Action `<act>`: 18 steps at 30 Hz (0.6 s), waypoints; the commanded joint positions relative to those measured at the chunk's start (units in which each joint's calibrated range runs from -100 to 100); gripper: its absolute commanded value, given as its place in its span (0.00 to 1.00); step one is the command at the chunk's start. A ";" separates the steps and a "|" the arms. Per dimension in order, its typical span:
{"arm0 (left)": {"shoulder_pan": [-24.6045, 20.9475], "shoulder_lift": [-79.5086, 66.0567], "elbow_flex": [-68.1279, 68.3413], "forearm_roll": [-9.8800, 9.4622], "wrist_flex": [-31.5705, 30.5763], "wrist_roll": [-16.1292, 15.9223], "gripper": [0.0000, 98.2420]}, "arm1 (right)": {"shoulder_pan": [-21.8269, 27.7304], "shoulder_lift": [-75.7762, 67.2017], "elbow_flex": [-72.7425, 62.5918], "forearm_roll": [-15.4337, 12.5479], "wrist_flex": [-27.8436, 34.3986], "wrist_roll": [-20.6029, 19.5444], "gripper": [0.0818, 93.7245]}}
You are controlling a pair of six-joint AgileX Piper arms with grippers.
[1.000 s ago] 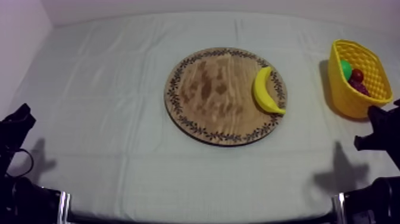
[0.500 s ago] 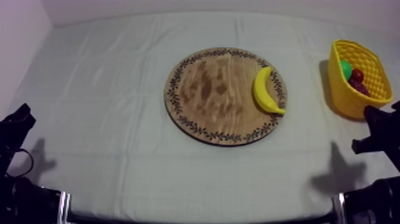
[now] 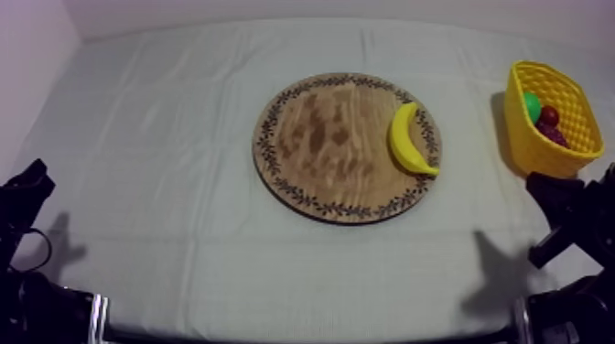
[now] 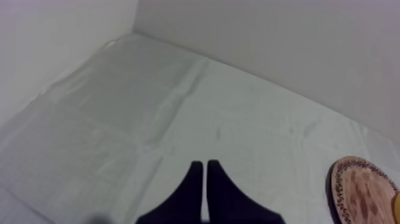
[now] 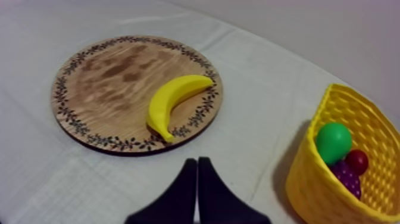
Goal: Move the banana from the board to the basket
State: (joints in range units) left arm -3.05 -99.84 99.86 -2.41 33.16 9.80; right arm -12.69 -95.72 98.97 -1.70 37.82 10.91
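Banana (image 3: 411, 139) lies at three o'clock on the wooden board (image 3: 320, 137); left tool (image 4: 205, 164) and right tool (image 5: 197, 161) both pressed together, gripping nothing

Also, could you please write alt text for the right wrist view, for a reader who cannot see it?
A banana lies on the round wooden board, just beyond the shut right gripper. Beside the board, a yellow basket holds toy fruit.
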 commanded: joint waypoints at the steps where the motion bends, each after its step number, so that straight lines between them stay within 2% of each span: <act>1: -0.02 0.02 0.03 -0.01 -0.01 -0.01 0.00 | -0.78 0.82 -0.78 0.75 1.86 -0.39 0.00; 7: -0.02 0.02 0.03 -0.01 -0.01 -0.01 0.00 | -3.13 13.24 -6.24 6.94 3.58 -6.32 0.00; 10: -0.02 0.02 0.03 -0.01 -0.01 -0.01 0.00 | -3.66 21.69 -12.33 8.83 3.94 -9.25 0.00; 14: -0.02 0.02 0.03 -0.01 -0.01 -0.01 0.00 | -3.62 32.63 -23.75 8.68 8.02 -11.02 0.00; 18: -0.02 0.02 0.03 -0.01 -0.01 0.00 0.00 | -2.83 42.95 -37.49 6.79 16.04 -10.98 0.00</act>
State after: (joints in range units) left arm -3.05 -99.84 99.86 -2.41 33.16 9.80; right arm -15.74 -62.36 72.74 5.80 49.42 -0.39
